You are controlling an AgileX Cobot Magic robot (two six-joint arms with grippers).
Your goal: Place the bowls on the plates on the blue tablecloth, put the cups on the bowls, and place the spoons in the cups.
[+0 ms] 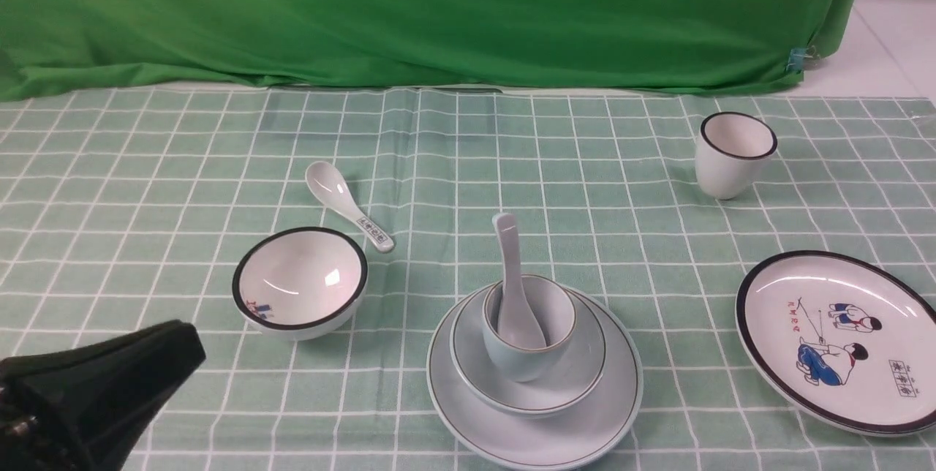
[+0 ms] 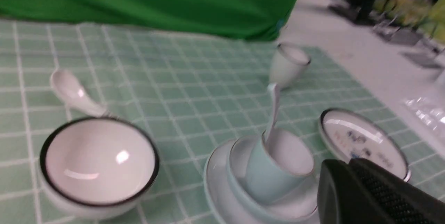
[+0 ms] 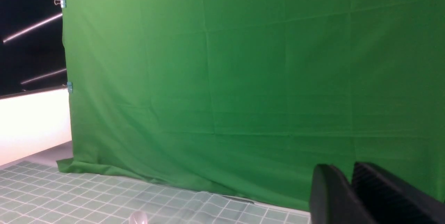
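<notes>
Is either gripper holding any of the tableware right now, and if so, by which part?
Nothing is held: the left gripper is shut on nothing, and no tableware shows at the tips of the right gripper.

Spoon in cup in bowl on plate, second bowl left, second plate right

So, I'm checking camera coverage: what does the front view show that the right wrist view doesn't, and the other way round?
Only front: both bowls, both plates, both handleless cups, the spoon standing in the pale cup, and part of the left arm.

Only right wrist: the right gripper, two binder clips and light strips.

Both: green backdrop, checked tablecloth and, apparently, the other spoon's head.
</notes>
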